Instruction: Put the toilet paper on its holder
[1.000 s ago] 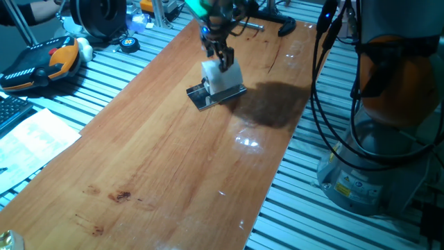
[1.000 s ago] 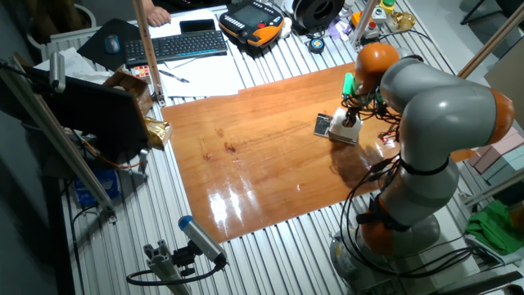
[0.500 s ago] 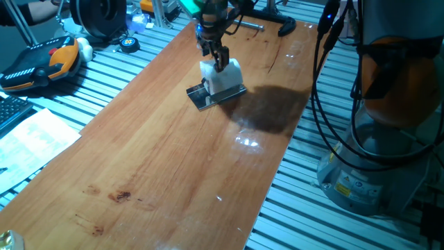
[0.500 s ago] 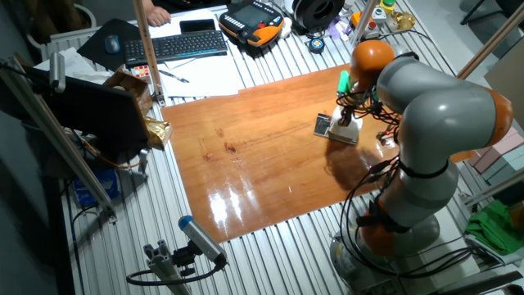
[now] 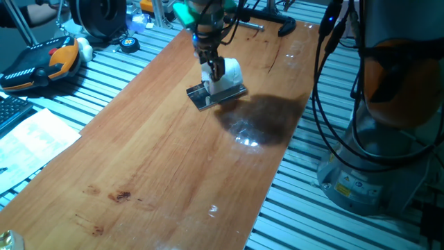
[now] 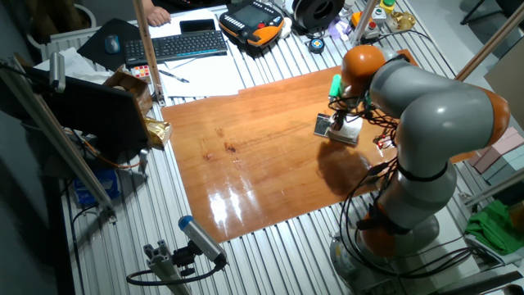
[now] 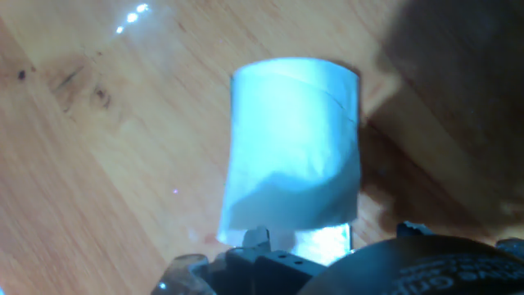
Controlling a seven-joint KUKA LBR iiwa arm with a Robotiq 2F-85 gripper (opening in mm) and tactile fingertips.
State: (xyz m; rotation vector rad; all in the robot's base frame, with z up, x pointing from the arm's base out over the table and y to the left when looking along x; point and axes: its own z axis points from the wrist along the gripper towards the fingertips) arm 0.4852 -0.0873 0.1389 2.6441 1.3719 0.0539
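Note:
The toilet paper point(image 5: 227, 73) is a white roll lying on its side on the holder point(image 5: 205, 98), a dark plate with a shiny bar, on the far part of the wooden table. My gripper point(image 5: 214, 68) hangs at the roll's left end, close to it. From the other side, the gripper point(image 6: 338, 123) hangs over the holder point(image 6: 322, 125) at the toilet paper's end. In the hand view the toilet paper point(image 7: 295, 156) fills the middle, ahead of the hand's dark housing point(image 7: 393, 262), not between the fingers. The fingers stand wide apart.
The wooden table point(image 5: 173, 160) ends in slatted metal on both sides. A black clamp with a silver bar point(image 5: 270, 26) lies at the far end. An orange-black pendant point(image 5: 41, 62), a keyboard point(image 6: 176, 45) and papers lie off the board. The arm's base point(image 5: 374, 139) stands at the right.
The gripper has slid left, from above the roll to its left end, and the arm's shadow has shifted with it. The roll stays on the holder.

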